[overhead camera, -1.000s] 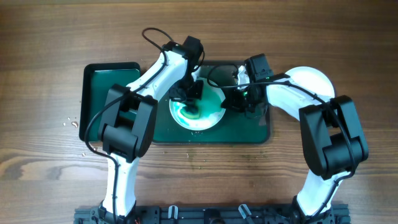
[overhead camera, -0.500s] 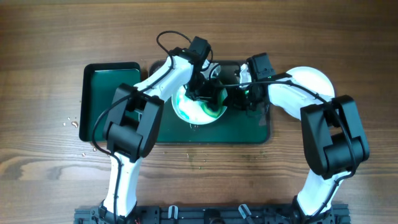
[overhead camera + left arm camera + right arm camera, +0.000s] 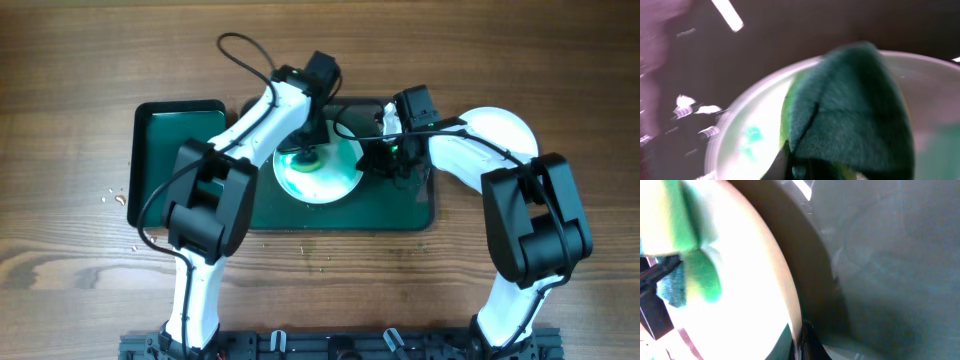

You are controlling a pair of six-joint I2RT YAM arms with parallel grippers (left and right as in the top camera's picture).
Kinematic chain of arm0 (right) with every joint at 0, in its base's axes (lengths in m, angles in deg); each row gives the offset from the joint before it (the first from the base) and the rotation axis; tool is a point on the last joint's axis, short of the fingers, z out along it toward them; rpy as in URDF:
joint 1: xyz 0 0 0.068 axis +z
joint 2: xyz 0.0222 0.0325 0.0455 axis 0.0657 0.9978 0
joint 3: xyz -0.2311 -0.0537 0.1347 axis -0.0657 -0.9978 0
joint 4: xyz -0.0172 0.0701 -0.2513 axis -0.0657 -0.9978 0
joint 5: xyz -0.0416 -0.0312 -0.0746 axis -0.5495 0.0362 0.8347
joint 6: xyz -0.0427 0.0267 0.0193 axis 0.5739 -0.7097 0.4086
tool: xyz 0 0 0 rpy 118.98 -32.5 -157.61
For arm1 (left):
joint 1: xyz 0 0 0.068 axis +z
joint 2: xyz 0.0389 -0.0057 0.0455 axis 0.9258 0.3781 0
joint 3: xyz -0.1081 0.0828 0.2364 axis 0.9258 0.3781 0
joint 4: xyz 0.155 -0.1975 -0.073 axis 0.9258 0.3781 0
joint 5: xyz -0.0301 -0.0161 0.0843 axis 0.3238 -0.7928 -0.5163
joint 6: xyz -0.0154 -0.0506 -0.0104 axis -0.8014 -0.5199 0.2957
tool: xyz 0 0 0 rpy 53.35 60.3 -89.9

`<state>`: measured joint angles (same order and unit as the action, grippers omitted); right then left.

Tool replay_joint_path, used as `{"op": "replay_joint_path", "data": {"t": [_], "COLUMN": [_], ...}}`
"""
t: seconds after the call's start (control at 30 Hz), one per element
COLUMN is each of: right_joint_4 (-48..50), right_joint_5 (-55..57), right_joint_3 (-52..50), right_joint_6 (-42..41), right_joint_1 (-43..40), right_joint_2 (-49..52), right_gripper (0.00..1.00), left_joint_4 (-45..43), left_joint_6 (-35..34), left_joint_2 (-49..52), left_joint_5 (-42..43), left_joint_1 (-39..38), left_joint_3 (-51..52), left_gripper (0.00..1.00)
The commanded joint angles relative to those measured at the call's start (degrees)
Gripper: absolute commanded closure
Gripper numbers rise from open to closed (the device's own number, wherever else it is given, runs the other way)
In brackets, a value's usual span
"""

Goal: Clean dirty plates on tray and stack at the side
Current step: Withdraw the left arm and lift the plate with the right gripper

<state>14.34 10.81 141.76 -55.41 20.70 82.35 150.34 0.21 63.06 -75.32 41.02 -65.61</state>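
Left tool point(image 3: 306, 148) clamps a green sponge point(image 3: 850, 115) down on the smeared plate point(image 3: 335, 180) at the middle of the tray point(image 3: 400, 215); the right tool point(image 3: 388, 160) appears to pinch that plate's rim. Scrubbing is under way, I judge; next, wipe off the remaining teal before stacking.

Overhead looks straight down on the table point(image 3: 100, 60), tray point(image 3: 400, 210) mid-frame. Left wrist view is jammed in close and blurred, sponge point(image 3: 850, 115) filling the centre over the plate point(image 3: 740, 145). Right wrist, equally tight, skims the plate's rim and the tray floor. All three share that plate.
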Motion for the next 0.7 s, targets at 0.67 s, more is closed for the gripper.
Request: {"op": "replay_joint_path", "data": {"t": [0.67], "right_joint_4": [-12.8], "right_joint_5": [23.8], "right_joint_3": [-1.4], "right_joint_6": [3.1], "right_joint_1": [1.1], "right_joint_2": [-15.8], "right_gripper": [0.96], "left_joint_4": [6.6], "left_joint_6": [6.8], "left_joint_2": [-13.0], "left_joint_5": [8.0], "left_joint_1": [10.6], "left_joint_3": [-0.1], "left_gripper": [0.96]}}
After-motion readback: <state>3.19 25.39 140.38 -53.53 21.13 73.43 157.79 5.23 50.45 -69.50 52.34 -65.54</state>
